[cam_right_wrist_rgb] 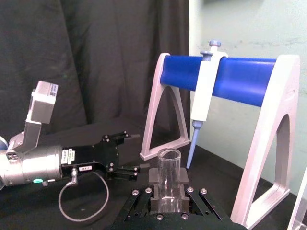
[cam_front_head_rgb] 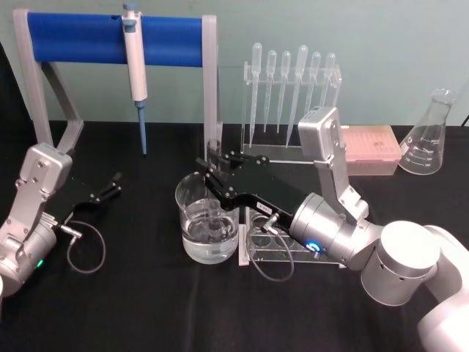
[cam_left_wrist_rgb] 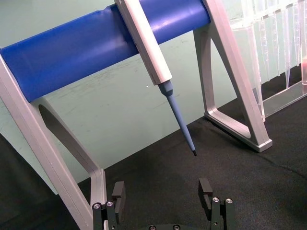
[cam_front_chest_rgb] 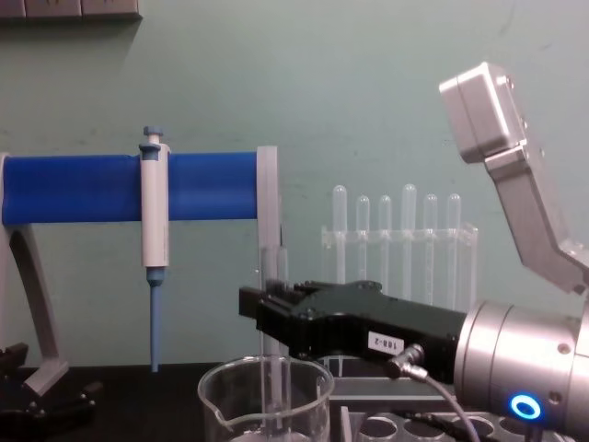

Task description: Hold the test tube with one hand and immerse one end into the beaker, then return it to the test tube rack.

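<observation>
The right gripper [cam_front_head_rgb: 212, 167] reaches from the right side to a place above the beaker [cam_front_head_rgb: 208, 220], and it is clamped on the test tube [cam_front_head_rgb: 214, 187]. The test tube stands upright between its fingers. The open rim of the tube rises above the fingers, clear in the right wrist view [cam_right_wrist_rgb: 170, 178], and the lower part goes down inside the beaker. In the chest view the tube [cam_front_chest_rgb: 273, 382] passes below the beaker rim [cam_front_chest_rgb: 265, 376]. In the head view its lower end seems to reach the clear liquid at the bottom of the beaker.

The beaker stands on the black bench [cam_front_head_rgb: 146, 308], a little left of centre. Just to its right is a clear tube rack [cam_front_head_rgb: 275, 246], under the right arm.

The left gripper [cam_front_head_rgb: 110, 185] rests low at the left side of the bench, well apart from the beaker. Its fingers [cam_left_wrist_rgb: 118, 191] are apart and hold nothing.

At the far side of the bench stands a grey frame with a blue bar [cam_front_head_rgb: 110, 44], and a blue-and-white pipettor [cam_front_head_rgb: 135, 70] hangs on it. To the right of it is a rack of plastic pipettes [cam_front_head_rgb: 289, 92], and a glass flask [cam_front_head_rgb: 430, 136] stands at the far right.
</observation>
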Controlling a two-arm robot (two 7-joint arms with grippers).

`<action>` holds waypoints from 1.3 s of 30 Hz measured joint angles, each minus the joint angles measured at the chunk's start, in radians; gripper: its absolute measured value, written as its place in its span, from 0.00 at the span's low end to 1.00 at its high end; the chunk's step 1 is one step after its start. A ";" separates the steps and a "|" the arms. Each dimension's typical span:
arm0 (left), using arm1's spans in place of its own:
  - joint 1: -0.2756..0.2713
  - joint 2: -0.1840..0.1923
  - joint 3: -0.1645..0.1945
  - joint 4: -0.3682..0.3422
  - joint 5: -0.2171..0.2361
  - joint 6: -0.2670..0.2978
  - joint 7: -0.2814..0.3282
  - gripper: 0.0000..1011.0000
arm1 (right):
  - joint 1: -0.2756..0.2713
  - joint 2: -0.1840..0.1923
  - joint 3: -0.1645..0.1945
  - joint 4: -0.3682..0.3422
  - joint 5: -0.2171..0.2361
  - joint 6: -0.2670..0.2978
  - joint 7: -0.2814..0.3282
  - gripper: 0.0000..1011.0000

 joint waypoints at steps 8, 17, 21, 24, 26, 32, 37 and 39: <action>0.000 0.000 0.000 0.000 0.000 0.000 0.000 0.99 | -0.007 0.015 0.018 -0.087 0.006 0.017 0.002 0.22; 0.000 0.000 0.000 0.000 0.000 0.000 0.000 0.99 | -0.028 0.068 0.079 -0.267 0.042 0.060 -0.022 0.22; 0.000 0.000 0.000 0.000 0.000 0.000 0.000 0.99 | -0.058 0.103 0.128 -0.336 0.068 0.063 -0.041 0.22; 0.000 0.000 0.000 0.000 0.000 0.000 0.000 0.99 | -0.091 0.137 0.169 -0.382 0.084 0.063 -0.059 0.22; 0.000 0.000 0.000 0.000 0.000 0.000 0.000 0.99 | -0.122 0.164 0.201 -0.407 0.094 0.063 -0.071 0.22; 0.000 0.000 0.000 0.000 0.000 0.000 0.000 0.99 | -0.195 0.211 0.257 -0.422 0.121 0.063 -0.084 0.22; 0.000 0.000 0.000 0.000 0.000 0.000 0.000 0.99 | -0.226 0.222 0.265 -0.397 0.129 0.057 -0.083 0.22; 0.000 0.000 0.000 0.000 0.000 0.000 0.000 0.99 | -0.232 0.222 0.260 -0.375 0.128 0.053 -0.080 0.22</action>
